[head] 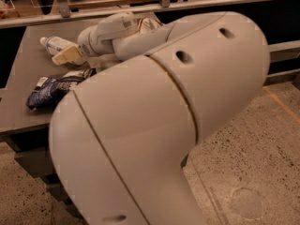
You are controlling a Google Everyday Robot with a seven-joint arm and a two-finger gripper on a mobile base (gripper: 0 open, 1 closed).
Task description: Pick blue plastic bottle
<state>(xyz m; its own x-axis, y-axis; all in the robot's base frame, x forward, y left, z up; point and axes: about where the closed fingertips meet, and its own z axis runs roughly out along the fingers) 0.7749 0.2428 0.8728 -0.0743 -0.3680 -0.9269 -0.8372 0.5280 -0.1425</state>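
Observation:
The blue plastic bottle (55,44), clear with a white-and-blue label and a white cap, lies on its side at the far left of the grey table (18,71). My gripper (67,55) sits at the bottle's near right side and touches or overlaps it, at the end of my white forearm reaching in from the right. The part of the bottle under the gripper is hidden.
A dark blue and white snack bag (52,86) lies nearer the table's front edge, left of my arm. A tan and brown snack bag (149,24) peeks out behind the forearm. My bulky white arm (154,125) fills the foreground. A railing runs behind the table.

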